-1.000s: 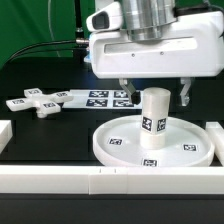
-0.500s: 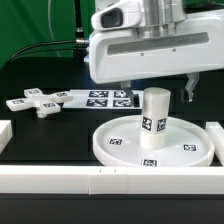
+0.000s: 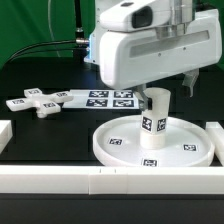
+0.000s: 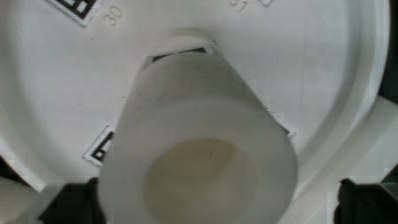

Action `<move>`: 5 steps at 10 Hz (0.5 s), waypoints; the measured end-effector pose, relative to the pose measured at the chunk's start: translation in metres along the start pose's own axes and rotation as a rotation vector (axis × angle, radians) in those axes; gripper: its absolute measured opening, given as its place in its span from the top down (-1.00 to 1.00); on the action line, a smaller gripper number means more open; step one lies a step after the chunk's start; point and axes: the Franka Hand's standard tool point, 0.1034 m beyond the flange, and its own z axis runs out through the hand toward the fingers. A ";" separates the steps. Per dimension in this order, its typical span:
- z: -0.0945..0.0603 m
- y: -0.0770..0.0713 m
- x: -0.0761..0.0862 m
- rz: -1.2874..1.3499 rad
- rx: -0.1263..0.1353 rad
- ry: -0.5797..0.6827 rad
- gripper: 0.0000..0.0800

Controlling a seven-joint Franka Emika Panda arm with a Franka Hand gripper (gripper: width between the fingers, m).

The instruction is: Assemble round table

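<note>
Straddling the upright cylinder leg point(image 3: 152, 120) standing on the round disc point(image 3: 110, 143).
Holding nothing between wide-spread gripper point(image 3: 165, 93) fingers point(image 3: 188, 86), centred to close squarely on it.

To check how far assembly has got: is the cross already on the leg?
No: the cross lies flat on the table, apart from the leg standing upright on the disc.

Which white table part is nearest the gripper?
The cylinder leg, upright at the centre of the round disc, right under the open gripper. The cross-shaped piece lies flat toward the exterior view's left, well clear of it.
</note>
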 end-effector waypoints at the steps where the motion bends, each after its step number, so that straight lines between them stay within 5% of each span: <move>1: 0.000 0.002 -0.001 -0.046 -0.001 0.000 -0.62; 4: -0.001 0.005 -0.002 -0.251 -0.007 -0.002 -0.62; 5: -0.001 0.007 0.000 -0.382 -0.031 -0.001 -0.62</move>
